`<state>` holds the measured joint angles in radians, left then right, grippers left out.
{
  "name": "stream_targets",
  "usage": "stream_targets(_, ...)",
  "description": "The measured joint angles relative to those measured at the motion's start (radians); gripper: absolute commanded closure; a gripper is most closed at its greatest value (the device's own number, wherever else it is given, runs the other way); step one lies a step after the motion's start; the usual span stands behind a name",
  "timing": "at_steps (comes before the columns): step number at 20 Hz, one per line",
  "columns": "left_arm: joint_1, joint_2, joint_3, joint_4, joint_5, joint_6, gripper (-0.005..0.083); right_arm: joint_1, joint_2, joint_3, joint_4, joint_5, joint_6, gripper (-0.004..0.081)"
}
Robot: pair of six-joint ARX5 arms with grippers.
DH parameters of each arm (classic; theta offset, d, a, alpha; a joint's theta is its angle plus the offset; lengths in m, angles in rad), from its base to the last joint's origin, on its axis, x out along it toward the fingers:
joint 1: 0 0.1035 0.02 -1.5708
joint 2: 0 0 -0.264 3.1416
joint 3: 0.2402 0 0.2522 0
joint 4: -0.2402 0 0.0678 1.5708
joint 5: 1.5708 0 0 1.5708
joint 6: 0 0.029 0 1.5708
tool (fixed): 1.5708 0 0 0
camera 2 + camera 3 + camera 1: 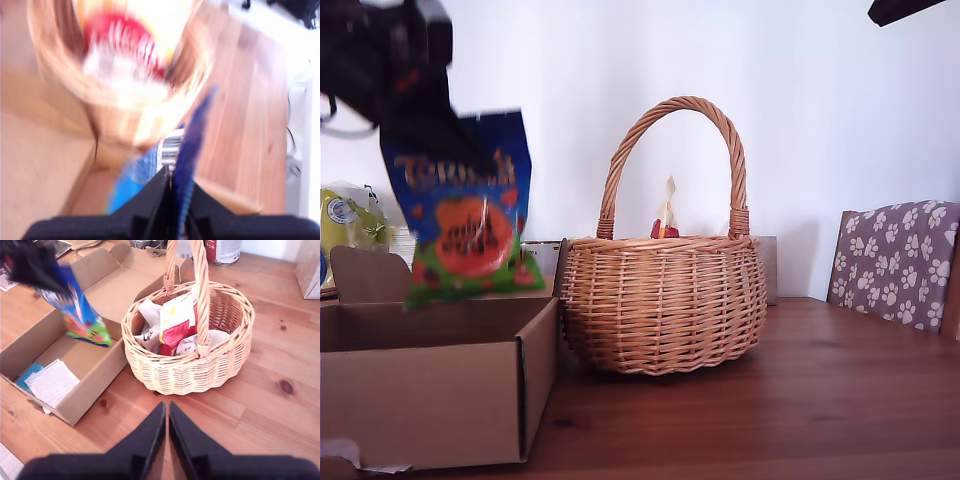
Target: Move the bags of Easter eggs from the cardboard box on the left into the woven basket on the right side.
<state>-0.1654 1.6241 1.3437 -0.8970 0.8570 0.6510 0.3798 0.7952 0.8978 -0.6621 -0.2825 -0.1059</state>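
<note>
My first gripper [455, 135] is shut on the top edge of a dark blue Easter egg bag [470, 230] with orange-and-green print. The bag hangs above the cardboard box [420, 400] at the exterior view's left. The first wrist view is blurred; it shows the gripper [172, 176] pinching the blue bag [192, 145], with the woven basket [50, 80] ahead. From high up, the second wrist view shows the basket [190, 375] holding a cream-and-red bag [177, 322] and pale whitish bags [150, 310]. My second gripper [166, 412] is shut on nothing above the table, short of the basket.
White papers [52, 382] lie in the box [100, 365]. A yellow-green bag [345, 225] sits behind the box at the exterior view's left. A paw-print chair back [900, 260] stands at that view's right. A tin [222, 250] stands beyond the basket. A dark arm part [905, 8] shows at the exterior view's upper right.
</note>
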Motion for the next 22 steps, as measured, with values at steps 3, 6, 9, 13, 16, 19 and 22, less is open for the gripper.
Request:
stream_targets(3,0.0,-0.011,0.02,0.002,0.02,-0.02,0.0798,0.0,0.0,0.0,0.0,0.0,0.0,0.0783)
stream_targets(6,0.0,-0.011,0.023,0.033,0.039,-0.066,0.0798,0.0,0.0,0.0,0.0,0.0,0.0,0.0783)
stream_targets(9,0.0,-0.011,0.031,0.036,-0.028,-0.072,0.0797,0.0,0.0,0.0,0.0,0.0,0.0,0.0783)
stream_targets(13,-0.001,-0.011,0.034,-0.047,-0.15,-0.072,0.0797,0.0,0.0,0.0,0.0,0.0,0.0,0.0783)
stream_targets(16,-0.039,-0.011,0.035,-0.153,-0.315,-0.074,0.0797,0.0,0.0,0.0,0.0,0.0,0.0,0.0783)
stream_targets(19,-0.13,-0.011,0.035,-0.234,-0.556,-0.075,0.0795,0.0,0.0,0.0,0.002,0.0,0.0,0.0783)
stream_targets(22,-0.219,-0.011,0.035,-0.317,-0.685,-0.091,0.0795,0.0,0.0,0.0,0.005,0.0,0.0,0.0783)
